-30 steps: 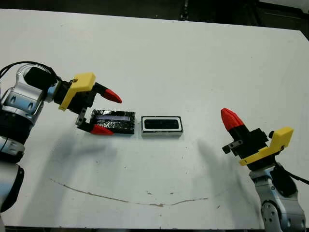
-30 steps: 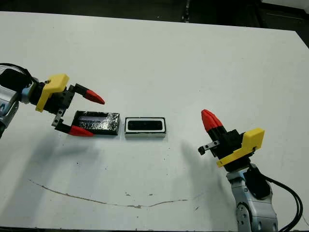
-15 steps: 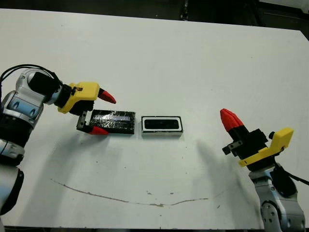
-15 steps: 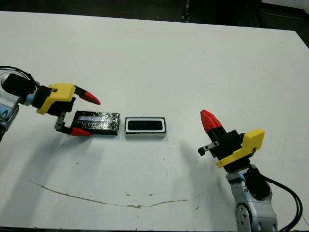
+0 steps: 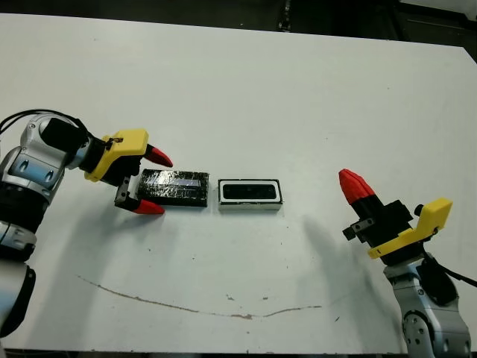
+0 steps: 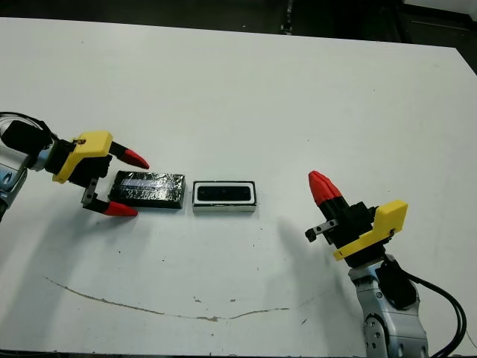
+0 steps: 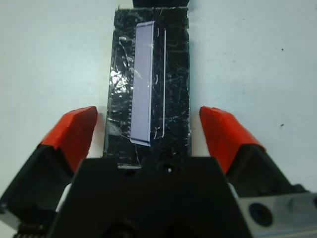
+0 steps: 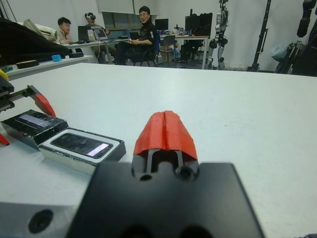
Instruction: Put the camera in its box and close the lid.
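The box point(image 5: 250, 203), a small white-walled tray, sits mid-table with the black camera point(image 5: 250, 192) lying flat inside it. Just to its left lies the lid point(image 5: 179, 188), glossy black with a pale strip, flat on the table and end to end with the box. My left gripper point(image 5: 155, 183) is open, its red fingers point(image 7: 74, 134) straddling the lid's point(image 7: 148, 74) left end without touching it. My right gripper point(image 5: 354, 185) is shut and empty, raised to the right of the box. In the right wrist view the box point(image 8: 74, 161) holds the camera point(image 8: 81, 145).
A thin brown scuff line point(image 5: 194, 308) runs across the table point(image 5: 246, 89) near its front edge. People sit at desks point(image 8: 114, 34) far beyond the table.
My left gripper has drawn back to the left, so its fingertips now flank only the lid's left end. The lid, box and right gripper have not moved.
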